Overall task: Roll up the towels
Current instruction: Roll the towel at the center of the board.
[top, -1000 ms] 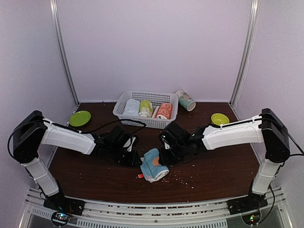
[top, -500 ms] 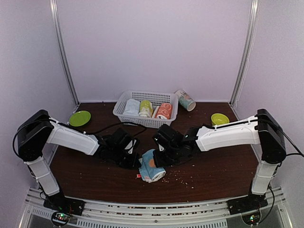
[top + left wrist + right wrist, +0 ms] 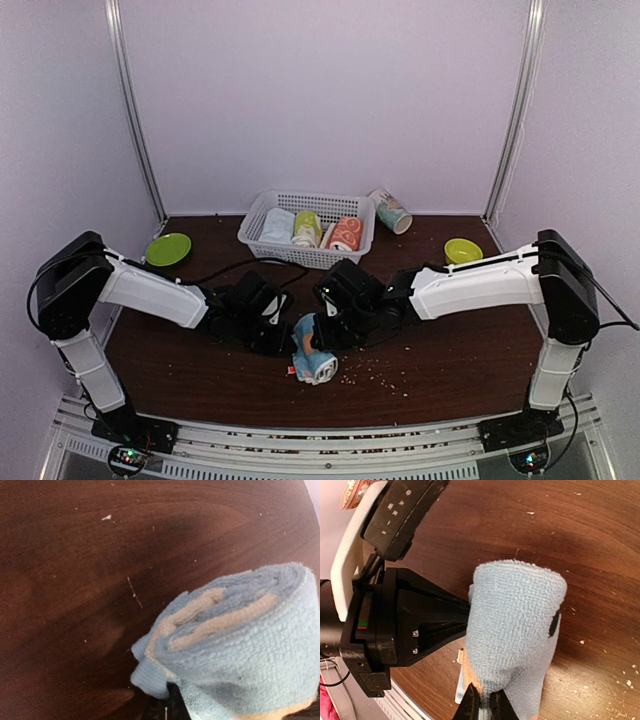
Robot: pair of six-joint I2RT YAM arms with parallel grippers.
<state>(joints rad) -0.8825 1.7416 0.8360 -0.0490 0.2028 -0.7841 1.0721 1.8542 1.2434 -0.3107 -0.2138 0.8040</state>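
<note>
The dark desk [image 3: 450,350] bears a basket [image 3: 300,256] and tipped cup [image 3: 390,211] at its far edge, a plate [image 3: 168,248] far-left, a bowl [image 3: 463,250] far-right, a blue towel [image 3: 313,352] mid-desk.

Rolled light blue towel [image 3: 516,625] lying on the dark wooden table [image 3: 530,525]. At nine o'clock of the roll, the left gripper [image 3: 460,614], black, jaws closed together, tips touching the roll's side. At two o'clock, the right gripper [image 3: 483,705] pinches the towel's right side (an orange patch shows there). Pale crumbs [image 3: 592,680] at four o'clock.
</note>
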